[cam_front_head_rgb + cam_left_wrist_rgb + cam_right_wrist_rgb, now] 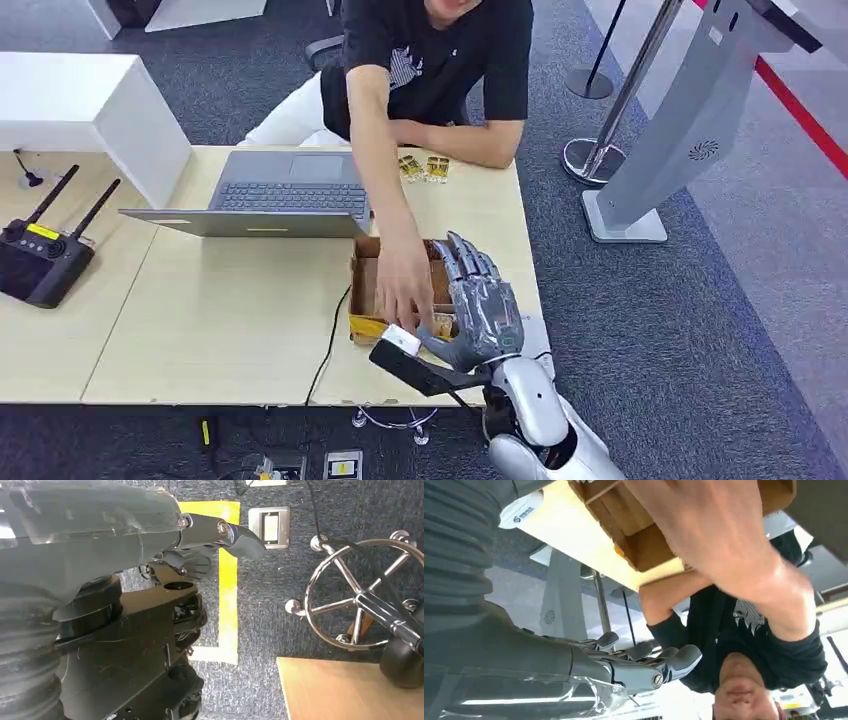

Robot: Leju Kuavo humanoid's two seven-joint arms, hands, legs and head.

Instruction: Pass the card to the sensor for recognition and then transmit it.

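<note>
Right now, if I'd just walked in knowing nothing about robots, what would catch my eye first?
Probably the grey right robot hand, fingers spread, hovering beside a small cardboard box near the table's front edge. A person's hand reaches into that same box, right next to the robot hand. Behind them an open laptop sits on the table, and a black remote with two antennas lies at the far left.

Dark blue-grey carpet floor [700, 340]; light wooden table [200, 320]; grey slanted kiosk stand [680, 130]; chrome stanchion post [625, 95]; white cabinet [60, 100].
</note>
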